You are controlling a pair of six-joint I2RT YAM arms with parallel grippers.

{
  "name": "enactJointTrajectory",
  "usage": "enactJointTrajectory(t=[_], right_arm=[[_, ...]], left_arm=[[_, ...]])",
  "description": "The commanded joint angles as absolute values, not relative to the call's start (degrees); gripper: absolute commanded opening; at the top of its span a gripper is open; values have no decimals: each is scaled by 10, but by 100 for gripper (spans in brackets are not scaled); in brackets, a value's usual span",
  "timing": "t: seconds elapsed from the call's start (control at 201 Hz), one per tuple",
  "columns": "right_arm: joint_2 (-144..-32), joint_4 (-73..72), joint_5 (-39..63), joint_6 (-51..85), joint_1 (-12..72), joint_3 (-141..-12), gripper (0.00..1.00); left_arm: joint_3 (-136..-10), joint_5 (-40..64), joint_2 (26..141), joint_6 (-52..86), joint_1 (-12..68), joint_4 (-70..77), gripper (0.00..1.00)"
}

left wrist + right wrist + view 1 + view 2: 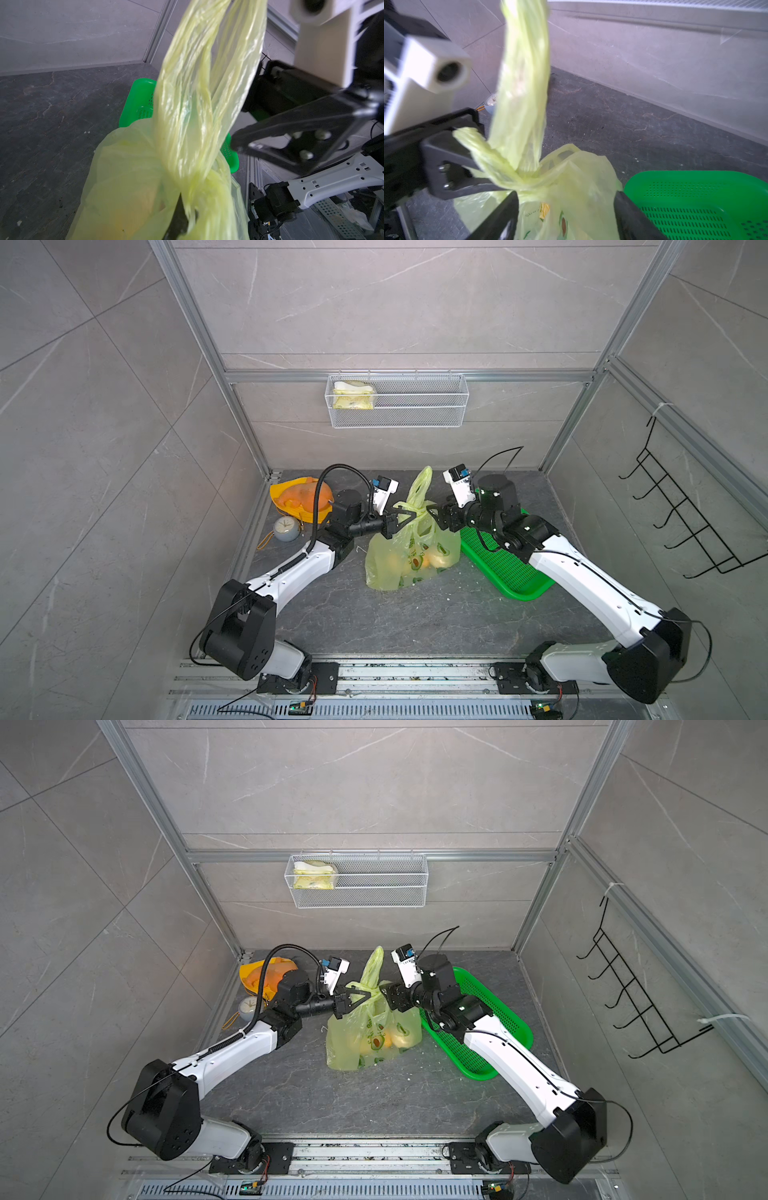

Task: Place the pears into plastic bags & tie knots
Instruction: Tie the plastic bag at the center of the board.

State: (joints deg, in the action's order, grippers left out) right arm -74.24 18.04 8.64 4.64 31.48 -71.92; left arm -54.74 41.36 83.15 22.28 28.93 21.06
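Top views, both of them, give the count: one thin translucent yellow-green plastic bag (405,568) on the dark stone-look floor between the two arms, two handle loops (422,485), and one knot (420,514) bunched where they cross. Inside, the small round pears (436,558) show through as pale and orange-yellow shapes. Two are clear; a third I cannot separate.

The left gripper (409,516) is clenched on one loop right at the knot. Over to the right wrist view: the right gripper (565,194) stands released, fingers (504,214) spread wide either side of the bag's neck, grasping nothing. The other loop rises upright above the twist.

Printing on the bag: several avocado pictures and green lettering, too blurred to read.

Round the edges:
- One green perforated plastic tray (511,576) just beside the bag, under the right arm.
- One white wire-mesh basket (415,423) on the back wall, holding one yellow-and-white packet (353,397).
- One large orange lump on a yellow dish (297,497).
- One small round pale clock (286,528).
- One black wire hook rack (681,501) on the side wall.
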Motion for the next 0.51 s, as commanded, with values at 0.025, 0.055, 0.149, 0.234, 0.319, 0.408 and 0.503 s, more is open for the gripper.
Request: enactJointTrajectory(t=[0.025,0.055,0.149,0.234,0.319,0.408,0.503], right_arm=[[-712,208,117,75,308,-762,84],[-722,215,122,76,306,-779,85],[-765,220,141,76,296,-827,90],[-812,221,167,82,285,-870,91],[-850,218,185,89,276,-904,92],[-883,219,199,93,272,-936,91],[-906,221,208,97,268,-952,87]], left_arm=[[-545,397,812,202,287,234,0],[-546,398,813,201,288,233,0],[-548,403,815,200,288,235,0],[-548,408,817,203,288,237,0],[-550,414,821,207,288,241,0],[-552,419,824,210,288,243,0],[-554,423,827,212,289,244,0]])
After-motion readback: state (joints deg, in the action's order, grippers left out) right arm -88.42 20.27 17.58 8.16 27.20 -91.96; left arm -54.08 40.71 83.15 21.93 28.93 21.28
